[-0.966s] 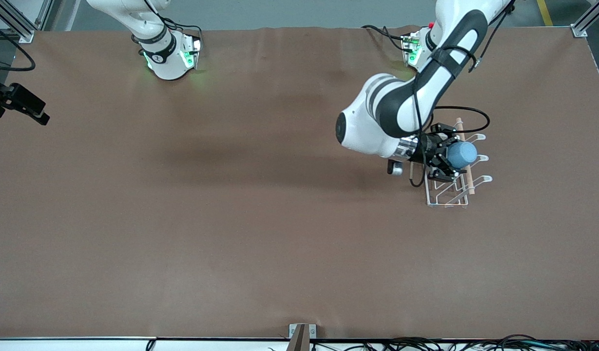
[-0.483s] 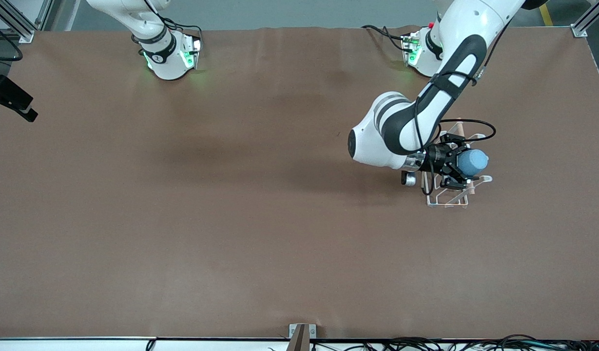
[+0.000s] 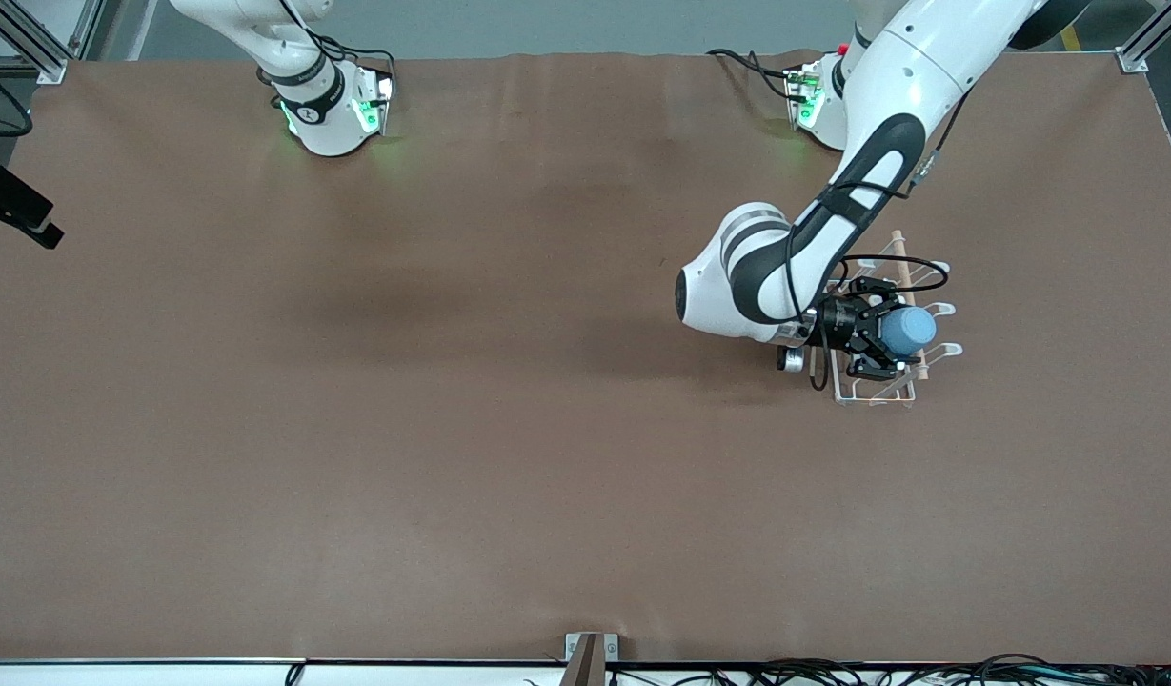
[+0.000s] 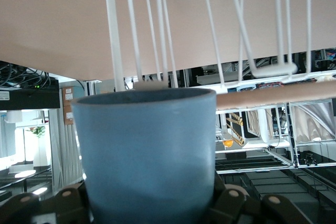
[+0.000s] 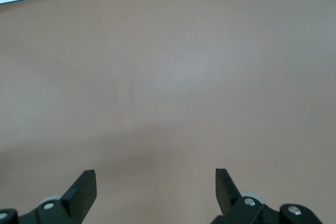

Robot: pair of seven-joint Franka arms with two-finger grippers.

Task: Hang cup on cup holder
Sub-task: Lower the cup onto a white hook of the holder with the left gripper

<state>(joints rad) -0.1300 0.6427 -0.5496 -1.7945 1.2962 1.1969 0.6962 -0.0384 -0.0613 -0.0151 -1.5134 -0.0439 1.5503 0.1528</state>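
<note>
The big brown worktop (image 3: 452,429) fills most of the front view. The left arm reaches down from its base toward the left arm's end of the worktop. The right arm waits near its own base, and its right hand (image 5: 156,187) is spread wide over bare worktop, holding nothing.

The cup holder (image 3: 895,381) stands on the worktop at the left arm's end. It is a white wire rack with looped prongs that stick out, and a light wooden rod (image 3: 898,245) runs along its top.

The left hand (image 3: 878,335) is over the cup holder, turned on its side. Its fingers are closed on the cup (image 3: 907,330), gripping it near the narrow base. The cup is small, light blue and has no handle. It is upside down in the air, right by the wooden rod and the prongs.

In the left wrist view the cup (image 4: 145,153) fills the middle, with the white wires (image 4: 157,30) and the rod (image 4: 278,94) just past its rim.
</note>
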